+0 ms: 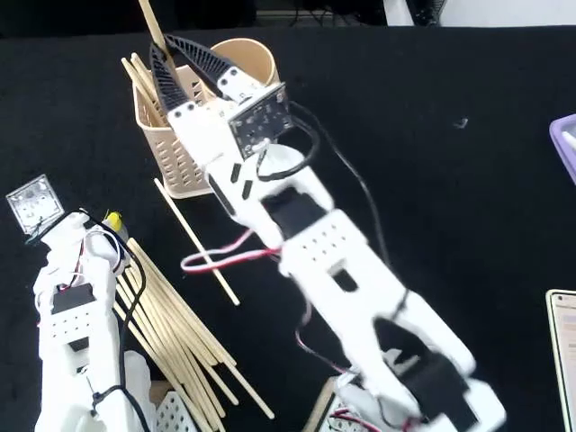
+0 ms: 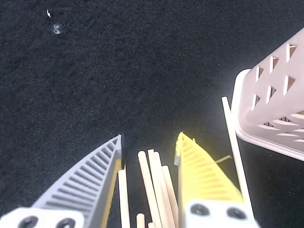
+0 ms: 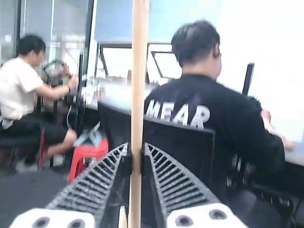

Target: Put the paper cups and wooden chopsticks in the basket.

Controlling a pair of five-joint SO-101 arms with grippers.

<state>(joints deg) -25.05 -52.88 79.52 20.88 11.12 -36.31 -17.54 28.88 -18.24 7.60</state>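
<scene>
Table: black table [image 1: 432, 135], carries everything; both arms at its near side.
Basket: cream slotted basket [image 1: 175, 162], upright at far-left of table; partly filled.
Done so far: 1 paper cup [image 1: 252, 56] stands in basket, mouth up; a few binned chopsticks [image 1: 139, 79] lean out over the basket's rim.
Left to do: most of the job, by my read. The chopstick pile, the loose stick and the held stick are all outside. No other cups seen on table.
Chopstick pile: big pile [image 1: 175, 333] flat on table near the left arm. Sticks approx parallel, long axis diagonal, far ends toward basket, near ends toward table's front edge.
R gripper: right gripper [image 3: 135, 152] above the basket rim, fingers pinched tight on one stick.
L gripper: left gripper [image 2: 149, 142] low over the pile's far ends, fingers spread, stick tips betw. them, gripping nothing; basket wall just beside.
Held stick: held chopstick [image 3: 139, 71] crosses the fingers at the tips. Looks near upright, free end up; lower end hidden.
Loose stick: single chopstick [image 1: 193, 238] flat, apart from pile, one end by basket's foot, other end toward the right arm; diagonal, approx parallel w/ pile.
</scene>
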